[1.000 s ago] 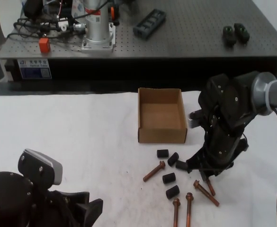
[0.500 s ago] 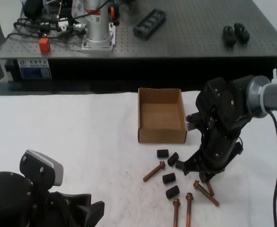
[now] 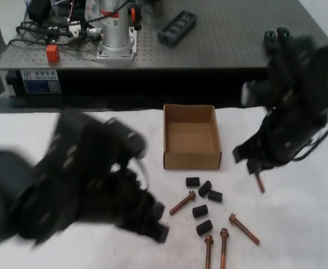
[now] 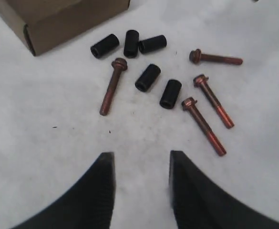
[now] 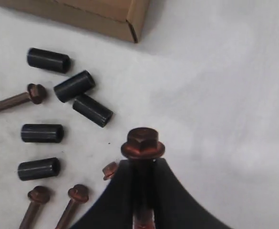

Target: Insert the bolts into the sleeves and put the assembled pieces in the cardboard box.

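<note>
Since a second ago, up and away from the pile with the right gripper (image 5: 142,167), and in from the near corner toward the middle of the bench with the left arm (image 3: 68,179), blurred in the high view. Left gripper (image 4: 141,162) with fingers apart, gripping nothing, poised over the white cloth (image 3: 304,235) just short of the pile. Clamped tight in the right gripper: one bolt (image 5: 142,142), shank sticking down past the fingertips, held above the cloth to the right of the cardboard box (image 3: 190,159). Inside the box, bare brown floor. On the cloth just in front of the box, five black sleeves (image 3: 200,211), three in a loose row nearest it and two farther off. Around them, lying flat, four more bolts (image 3: 223,246): one left of the sleeves, three on the near and right side.
</note>
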Motion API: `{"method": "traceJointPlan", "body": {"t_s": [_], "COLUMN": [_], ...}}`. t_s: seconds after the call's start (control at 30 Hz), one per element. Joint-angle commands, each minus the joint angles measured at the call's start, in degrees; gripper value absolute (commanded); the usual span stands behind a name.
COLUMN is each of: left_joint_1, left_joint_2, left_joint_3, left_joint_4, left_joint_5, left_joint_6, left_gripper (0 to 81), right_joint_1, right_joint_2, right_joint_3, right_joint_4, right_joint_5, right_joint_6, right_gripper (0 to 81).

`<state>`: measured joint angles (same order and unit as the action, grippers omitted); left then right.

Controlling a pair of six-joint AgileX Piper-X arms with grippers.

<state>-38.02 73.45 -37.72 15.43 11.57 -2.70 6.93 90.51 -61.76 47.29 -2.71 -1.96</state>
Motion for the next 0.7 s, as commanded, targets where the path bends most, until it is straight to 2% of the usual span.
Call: {"method": "traceJointPlan", "body": {"t_s": [0.0, 0.3, 0.47, 0.67], "left_joint_1": [0.18, -1.92, -4.29, -5.84], "left_joint_2": [11.54, 31.70, 38.24, 42.92], "left_joint_3": [-15.64, -40.56, -47.94, -51.78], "left_joint_4": [11.41, 28.15, 32.08, 32.16], "left_joint_5": [1.99, 2.14, -1.73, -1.97], "left_joint_6": [7.31, 18.95, 24.49, 31.78], "left_gripper": [27.6, 27.6, 27.6, 27.6], "right_joint_1": [-1.23, -3.48, -4.20, -4.17], "right_joint_2": [-11.28, -28.35, -33.99, -35.98], "right_joint_3": [1.59, 16.29, 23.23, 27.05], "right_joint_4": [3.46, 5.61, 5.61, 5.61], "right_joint_5": [-0.94, -1.43, -5.37, -8.48], "right_joint_6": [-0.67, 0.33, 2.71, 3.60], "right_gripper": [4.6, 4.6, 4.6, 4.6]}}
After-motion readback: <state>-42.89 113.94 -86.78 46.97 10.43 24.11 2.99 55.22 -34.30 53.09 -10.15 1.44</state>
